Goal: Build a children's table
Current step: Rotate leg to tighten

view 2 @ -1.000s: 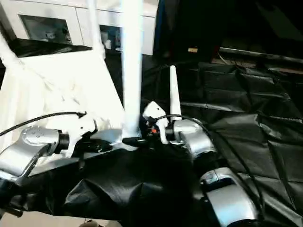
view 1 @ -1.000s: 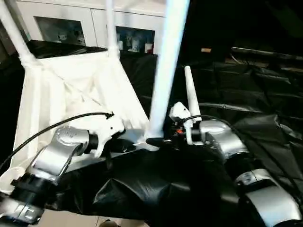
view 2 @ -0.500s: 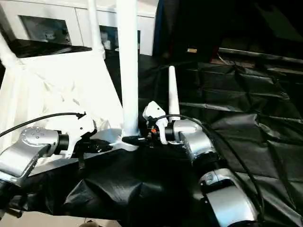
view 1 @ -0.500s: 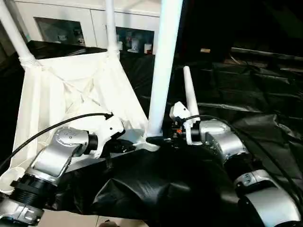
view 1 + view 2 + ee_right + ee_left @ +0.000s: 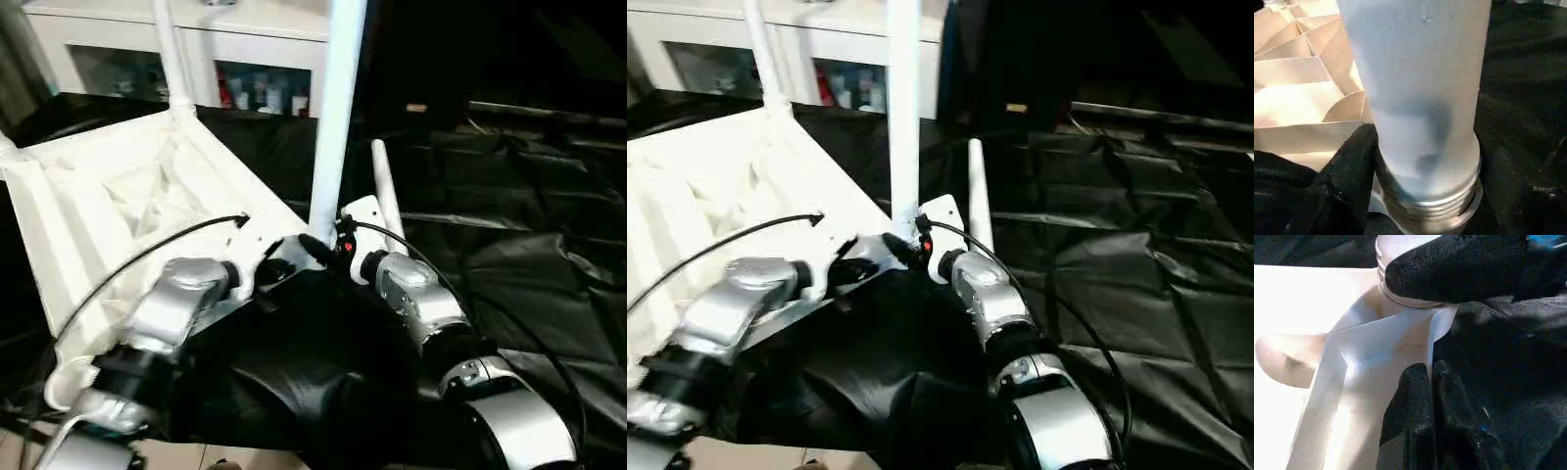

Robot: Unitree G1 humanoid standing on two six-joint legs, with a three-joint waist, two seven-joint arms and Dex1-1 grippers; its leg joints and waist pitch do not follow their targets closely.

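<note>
The children's table top [image 5: 108,196] lies upside down on the black cloth, ribs up. A white leg [image 5: 336,117] stands upright in its near corner, and another leg [image 5: 168,54] rises at the far corner. A loose leg [image 5: 380,191] lies on the cloth just right of that corner. My left gripper [image 5: 1431,396] is shut, pinching the top's thin rim beside the near corner lobe. My right gripper [image 5: 323,247] holds the upright leg's threaded base [image 5: 1425,196], with one black finger [image 5: 1352,166] pressed against it.
A white glass-door cabinet [image 5: 255,59] stands behind the work table. Crumpled black cloth [image 5: 509,196] covers the table to the right, and a fold bulges up below the grippers. The table's near edge and the floor [image 5: 196,455] lie at the bottom.
The whole view has shifted. My right gripper has closed in on the upright leg's base and its forearm has swung round. The left gripper stays shut at the corner rim.
</note>
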